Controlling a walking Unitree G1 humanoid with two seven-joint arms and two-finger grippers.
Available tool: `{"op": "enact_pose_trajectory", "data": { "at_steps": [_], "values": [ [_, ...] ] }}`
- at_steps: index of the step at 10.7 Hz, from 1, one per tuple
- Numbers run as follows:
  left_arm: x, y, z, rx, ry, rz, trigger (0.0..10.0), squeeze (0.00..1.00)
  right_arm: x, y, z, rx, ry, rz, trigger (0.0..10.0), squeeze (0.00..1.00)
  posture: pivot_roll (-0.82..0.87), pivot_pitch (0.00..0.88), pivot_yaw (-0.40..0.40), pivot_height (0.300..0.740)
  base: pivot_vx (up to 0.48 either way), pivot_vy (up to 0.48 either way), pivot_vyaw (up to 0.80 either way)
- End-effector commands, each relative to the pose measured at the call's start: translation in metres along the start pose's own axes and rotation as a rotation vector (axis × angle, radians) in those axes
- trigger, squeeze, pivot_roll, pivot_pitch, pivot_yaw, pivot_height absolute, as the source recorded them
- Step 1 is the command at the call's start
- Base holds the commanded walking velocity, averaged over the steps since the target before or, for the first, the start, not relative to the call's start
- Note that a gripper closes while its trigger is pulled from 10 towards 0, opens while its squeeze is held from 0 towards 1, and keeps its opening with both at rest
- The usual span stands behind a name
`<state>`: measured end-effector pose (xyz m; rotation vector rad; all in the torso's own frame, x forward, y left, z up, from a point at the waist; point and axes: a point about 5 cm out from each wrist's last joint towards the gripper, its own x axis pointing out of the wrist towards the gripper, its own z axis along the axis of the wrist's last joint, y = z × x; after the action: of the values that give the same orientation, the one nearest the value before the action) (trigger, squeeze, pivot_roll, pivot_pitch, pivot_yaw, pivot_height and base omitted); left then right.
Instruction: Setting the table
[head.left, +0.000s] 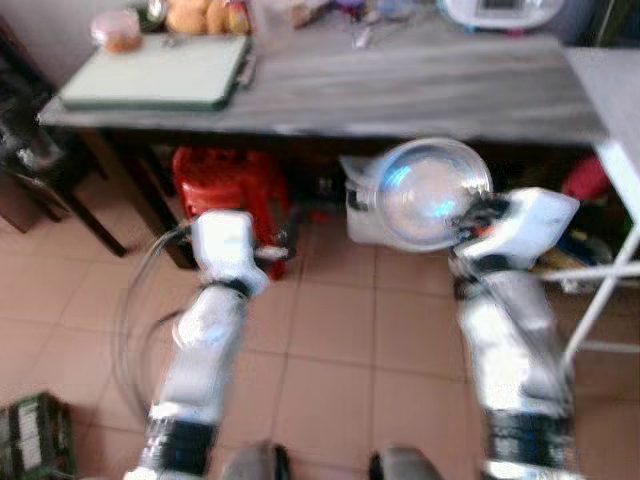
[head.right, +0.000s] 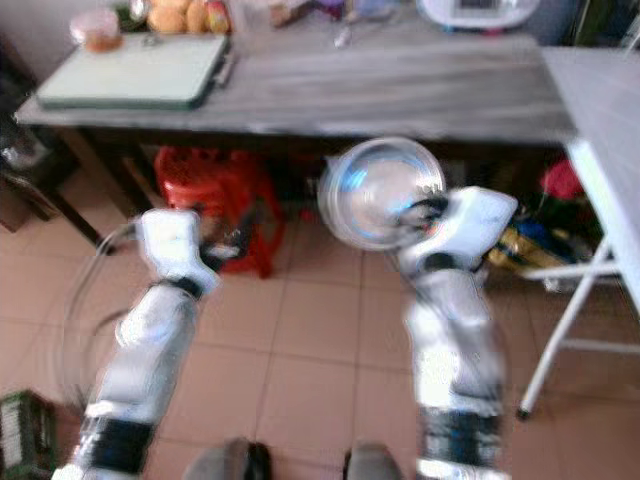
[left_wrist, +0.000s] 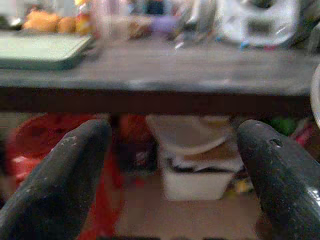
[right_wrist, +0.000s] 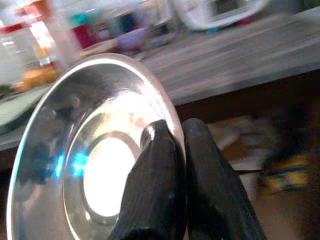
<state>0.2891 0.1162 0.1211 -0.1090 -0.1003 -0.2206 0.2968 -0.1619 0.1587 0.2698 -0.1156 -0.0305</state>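
The right gripper (right_wrist: 172, 132) is pinched shut on the rim of a steel bowl (right_wrist: 95, 165), one finger inside the dish and one behind it, so the bowl is carried by its edge and tipped up on its side. From the head camera the bowl (head.left: 428, 192) is seen held out ahead of the right arm, in front of the table's near edge and higher than the tabletop (head.left: 400, 85). Straight ahead of the gripper and a bit lower, a clear stretch of grey top is available; a green cutting board (head.left: 155, 72) is parked well off toward the left-arm side, with some food and clutter along the far edge.

The left gripper (left_wrist: 170, 165) is held with its fingers spread wide apart, nothing between them, pointed at the stuff stored under the table.

What could go wrong, as a guess: a thin-rim pinch like that is easily lost if the bowl gets knocked, and since the bowl sits above the top, the table edge could be clipped if it's lowered before being pushed forward. Everything looks blurry too, so placement could be sloppy.
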Motion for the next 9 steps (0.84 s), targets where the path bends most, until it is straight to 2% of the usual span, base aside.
{"op": "enact_pose_trajectory", "data": {
  "at_steps": [1, 9],
  "values": [
    [0.0020, -0.0084, 0.0031, -0.002, -0.014, -0.027, 10.0, 0.00, 0.0007, -0.0072, 0.0051, -0.018, -0.019, -0.026, 0.0, 0.00, -0.06, 0.111, 0.074, 0.740, 0.480, 0.000, 0.00],
    [0.0001, -0.0148, 0.0015, -0.019, -0.009, -0.066, 10.0, 0.00, 0.0075, -0.0054, 0.0060, -0.018, -0.030, -0.026, 0.0, 0.00, -0.06, 0.124, 0.072, 0.740, 0.472, 0.000, 0.00]
  ]
}}
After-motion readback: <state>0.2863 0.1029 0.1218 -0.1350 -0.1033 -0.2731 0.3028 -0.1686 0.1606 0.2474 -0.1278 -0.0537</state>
